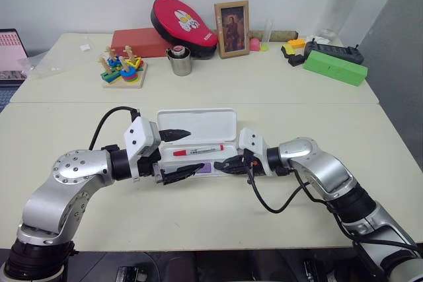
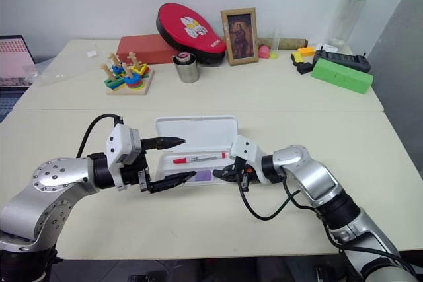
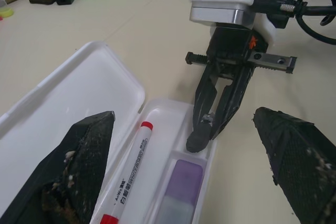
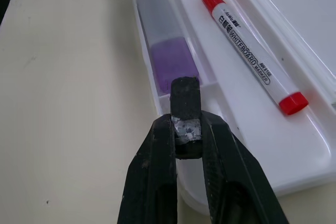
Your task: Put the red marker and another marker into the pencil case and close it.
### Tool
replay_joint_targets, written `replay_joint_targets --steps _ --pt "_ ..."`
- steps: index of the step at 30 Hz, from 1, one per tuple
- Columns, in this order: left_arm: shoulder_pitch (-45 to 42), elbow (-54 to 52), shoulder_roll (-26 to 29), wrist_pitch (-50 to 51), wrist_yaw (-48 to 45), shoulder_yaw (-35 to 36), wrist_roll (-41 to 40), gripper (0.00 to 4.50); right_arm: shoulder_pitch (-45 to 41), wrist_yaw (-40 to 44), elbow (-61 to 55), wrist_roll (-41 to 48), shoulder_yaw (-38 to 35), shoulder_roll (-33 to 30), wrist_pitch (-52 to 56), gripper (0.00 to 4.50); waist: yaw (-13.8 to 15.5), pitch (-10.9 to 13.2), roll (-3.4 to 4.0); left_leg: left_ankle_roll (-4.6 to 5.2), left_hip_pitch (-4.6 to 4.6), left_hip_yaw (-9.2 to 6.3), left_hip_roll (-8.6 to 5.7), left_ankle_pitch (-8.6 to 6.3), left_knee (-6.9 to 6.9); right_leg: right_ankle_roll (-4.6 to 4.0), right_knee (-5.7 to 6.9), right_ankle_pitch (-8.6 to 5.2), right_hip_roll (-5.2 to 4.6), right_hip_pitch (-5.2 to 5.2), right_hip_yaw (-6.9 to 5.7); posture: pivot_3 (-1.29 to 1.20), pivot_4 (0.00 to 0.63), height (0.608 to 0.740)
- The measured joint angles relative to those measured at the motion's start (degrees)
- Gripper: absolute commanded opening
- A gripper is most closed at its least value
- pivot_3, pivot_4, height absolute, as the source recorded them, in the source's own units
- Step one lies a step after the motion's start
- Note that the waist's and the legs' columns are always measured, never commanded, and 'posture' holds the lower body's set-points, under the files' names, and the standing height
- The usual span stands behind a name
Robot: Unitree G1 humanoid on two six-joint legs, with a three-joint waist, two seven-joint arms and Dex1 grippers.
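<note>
While the red marker [image 4: 247, 50] and purple block [image 4: 174, 62] lie in the open pencil case [image 1: 198, 125] near the bench's front edge, the right tool [image 4: 186, 129] pinches a small dark block [image 4: 185, 99]. Left tool [image 1: 177, 153] spread. The thin, light, slippery lid wants a push at its far edge

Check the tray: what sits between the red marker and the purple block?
A low white divider ridge of the pencil case separates the red marker from the purple block, each in its own compartment. Right wrist view shows it best.

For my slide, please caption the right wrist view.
Right end effector holds small dark block above white plastic pencil case containing red-capped marker and purple block.
</note>
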Motion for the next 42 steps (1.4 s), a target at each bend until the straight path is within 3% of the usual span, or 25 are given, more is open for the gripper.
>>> replay_joint_targets --steps 6,10,17,21,24,29,38,42 --pt "-0.01 -0.03 -0.01 0.37 0.27 0.00 -0.02 4.50 -0.12 1.09 0.98 -1.14 -0.02 0.00 -1.07 0.31 0.00 0.00 0.00 0.00 0.00 0.00 0.00 0.00 0.00 -0.02 0.00 0.01 0.00 0.00 -0.01 0.00 0.150 0.740" --pt "-0.29 -0.02 -0.18 0.39 0.28 -0.03 -0.02 4.50 -0.12 1.28 0.97 -1.17 -0.08 -0.22 -1.12 1.50 0.00 0.00 0.00 0.00 0.00 0.00 0.00 0.00 0.00 -0.02 0.00 0.01 0.00 0.00 0.00 0.00 0.150 0.740" --pt "-1.21 0.06 -0.68 0.43 0.46 -0.09 -0.02 4.50 -0.32 1.23 1.12 -1.06 -1.22 0.11 -1.17 2.99 0.01 0.00 0.00 0.00 0.00 0.00 0.00 0.00 0.00 -0.03 0.01 0.02 0.00 0.00 -0.01 0.00 0.150 0.740" --pt "-1.30 0.07 -2.32 1.63 3.06 0.59 -0.98 4.50 -2.29 1.04 1.99 1.93 -5.99 3.14 -1.07 3.83 -0.02 0.00 0.00 0.00 0.00 -0.02 0.00 0.00 0.00 -0.07 0.03 0.04 0.00 0.01 -0.01 0.00 0.150 0.740" --pt "-1.41 0.06 -4.35 3.32 6.96 4.13 -3.63 4.50 -7.78 -1.57 3.94 5.40 -11.79 7.30 0.13 3.48 -0.20 0.00 0.00 0.00 0.01 -0.06 0.01 0.00 0.01 -0.15 0.06 0.09 0.01 0.02 -0.04 0.00 0.150 0.740" --pt "-1.93 0.14 -7.54 5.65 14.33 10.29 -7.02 4.50 -20.47 -11.88 17.98 4.53 -18.31 13.68 -0.19 2.25 -0.26 -0.01 -0.02 0.00 0.03 -0.08 0.00 0.01 0.01 -0.22 0.05 0.14 0.01 0.07 -0.07 0.00 0.150 0.740" --pt "0.76 -1.18 -7.76 6.69 19.82 15.32 -9.13 4.50 -30.94 -20.02 44.31 -3.65 -17.82 17.73 -6.08 0.13 -0.12 -0.01 -0.02 0.00 0.02 -0.07 -0.01 0.00 -0.06 -0.25 0.05 0.15 -0.01 0.02 -0.09 0.00 0.150 0.740" --pt "3.62 -3.65 -7.67 6.74 19.89 17.48 -11.37 4.50 -31.10 -16.02 47.21 -5.75 -14.88 18.43 -7.02 0.03 -0.18 0.00 0.00 0.00 0.02 -0.06 0.00 0.00 -0.08 -0.25 0.06 0.15 -0.01 0.00 -0.08 0.00 0.150 0.740"
